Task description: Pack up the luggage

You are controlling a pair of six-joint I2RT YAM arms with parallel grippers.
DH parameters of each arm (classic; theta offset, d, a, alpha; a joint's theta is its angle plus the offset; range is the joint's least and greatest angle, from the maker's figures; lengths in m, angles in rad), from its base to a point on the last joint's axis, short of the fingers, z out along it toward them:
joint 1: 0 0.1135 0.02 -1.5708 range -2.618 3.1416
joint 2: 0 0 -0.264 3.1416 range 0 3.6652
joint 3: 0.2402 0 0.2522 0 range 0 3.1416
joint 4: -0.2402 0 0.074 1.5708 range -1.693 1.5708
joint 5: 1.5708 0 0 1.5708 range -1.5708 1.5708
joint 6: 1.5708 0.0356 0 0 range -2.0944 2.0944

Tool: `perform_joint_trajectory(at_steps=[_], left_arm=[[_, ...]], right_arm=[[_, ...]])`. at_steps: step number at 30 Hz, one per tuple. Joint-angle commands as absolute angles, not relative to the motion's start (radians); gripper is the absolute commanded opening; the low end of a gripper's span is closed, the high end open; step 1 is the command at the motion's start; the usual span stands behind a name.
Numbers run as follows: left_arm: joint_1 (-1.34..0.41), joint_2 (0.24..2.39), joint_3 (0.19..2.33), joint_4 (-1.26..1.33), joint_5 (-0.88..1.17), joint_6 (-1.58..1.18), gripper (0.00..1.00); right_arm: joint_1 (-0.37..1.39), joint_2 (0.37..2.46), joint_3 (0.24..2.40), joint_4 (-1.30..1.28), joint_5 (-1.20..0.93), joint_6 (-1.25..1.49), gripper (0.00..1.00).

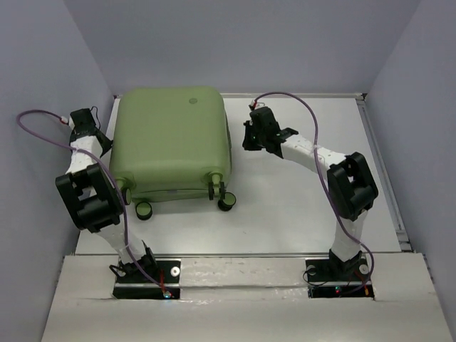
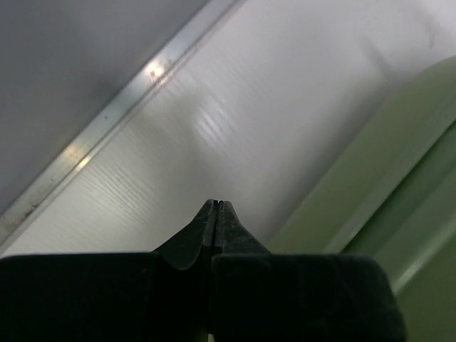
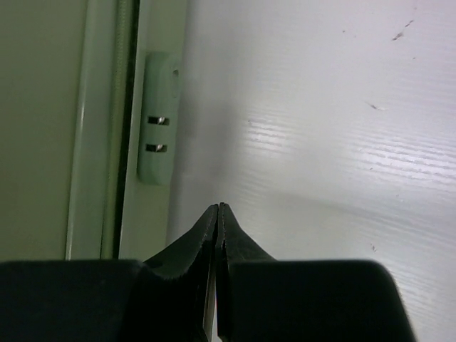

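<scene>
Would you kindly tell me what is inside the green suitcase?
The luggage lies shut, so its interior is hidden; only its green shell, round logo and wheels show.

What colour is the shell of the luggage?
The luggage shell is plain pale green, clearest in the top external view.

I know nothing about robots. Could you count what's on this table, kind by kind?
Pale green hard-shell suitcase, closed, lying flat: 1
White-and-black robot arms: 2, the left arm and the right arm
Total: 3
</scene>
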State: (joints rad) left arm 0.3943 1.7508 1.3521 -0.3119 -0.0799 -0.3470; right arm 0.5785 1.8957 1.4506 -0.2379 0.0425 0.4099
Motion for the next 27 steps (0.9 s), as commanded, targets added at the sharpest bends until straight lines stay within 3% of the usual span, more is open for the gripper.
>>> perform_joint_trajectory(at_steps=[1,6,13,18,24,26,27], left_arm=[[0.362,1.708,1.174,-0.290,0.149,-0.362,0.06],[0.347,1.625,1.037,-0.195,0.308,-0.414,0.06],[0.281,1.392,0.852,-0.127,0.374,-0.488,0.06],[0.258,1.241,0.753,-0.118,0.364,-0.505,0.06],[0.239,1.030,0.753,-0.155,0.244,-0.489,0.06],[0.239,0.976,0.791,-0.184,0.113,-0.471,0.22],[0.239,0.956,0.819,-0.186,0.019,-0.462,0.38]], right_arm=[[0.577,1.936,1.523,-0.267,0.009,0.393,0.07],[0.577,1.937,1.503,-0.267,0.009,0.394,0.07],[0.557,1.859,1.418,-0.259,0.009,0.362,0.07],[0.506,1.838,1.420,-0.250,-0.089,0.324,0.07],[0.428,1.888,1.580,-0.322,-0.164,0.287,0.09],[0.393,1.887,1.652,-0.374,-0.138,0.291,0.24],[0.381,1.870,1.667,-0.385,-0.103,0.294,0.40]])
